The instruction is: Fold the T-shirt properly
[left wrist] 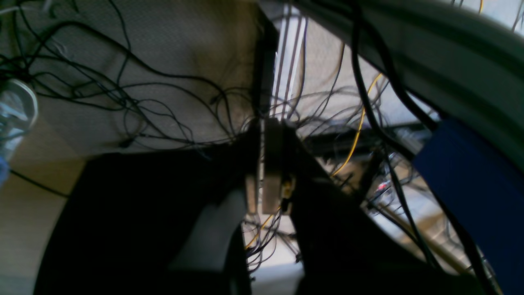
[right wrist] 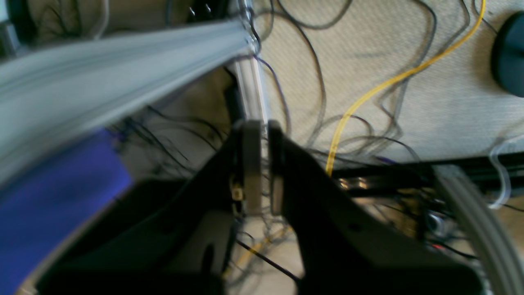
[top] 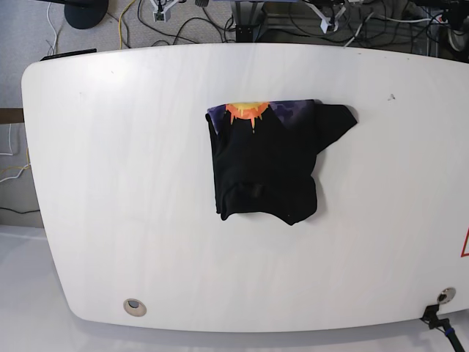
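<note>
White table: black T-shirt folded, sun print at top edge. Left end effector, right end effector closed, empty.

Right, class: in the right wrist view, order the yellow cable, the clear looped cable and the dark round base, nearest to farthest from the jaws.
1. Yellow cable, just right of the right gripper.
2. Clear looped cable, far right edge.
3. Dark round base, top right corner; too close to call against the loop.
</note>
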Robot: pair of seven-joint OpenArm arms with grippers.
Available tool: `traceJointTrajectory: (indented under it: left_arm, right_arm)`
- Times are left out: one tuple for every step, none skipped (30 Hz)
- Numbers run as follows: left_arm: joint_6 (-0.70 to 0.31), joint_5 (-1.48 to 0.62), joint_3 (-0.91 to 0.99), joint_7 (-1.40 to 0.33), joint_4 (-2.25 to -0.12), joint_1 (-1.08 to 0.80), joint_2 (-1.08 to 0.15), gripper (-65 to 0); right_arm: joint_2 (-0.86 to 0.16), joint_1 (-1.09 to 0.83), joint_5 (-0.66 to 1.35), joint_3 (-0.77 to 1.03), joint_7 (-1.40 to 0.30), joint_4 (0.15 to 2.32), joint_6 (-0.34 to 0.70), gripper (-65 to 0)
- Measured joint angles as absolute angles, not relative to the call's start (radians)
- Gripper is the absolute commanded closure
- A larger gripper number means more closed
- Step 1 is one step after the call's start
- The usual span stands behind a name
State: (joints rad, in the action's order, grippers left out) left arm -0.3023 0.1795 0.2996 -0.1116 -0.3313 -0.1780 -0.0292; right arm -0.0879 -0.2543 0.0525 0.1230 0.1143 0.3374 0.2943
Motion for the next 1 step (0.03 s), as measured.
traceJointTrajectory:
  left_arm:
    - [-0.282,0.195,0.3,-0.106,-0.305,-0.159,-0.025,0.0]
  right_arm:
    - [-0.092,-0.234,0.05,0.102,0.11,0.31,0.29,-2.5]
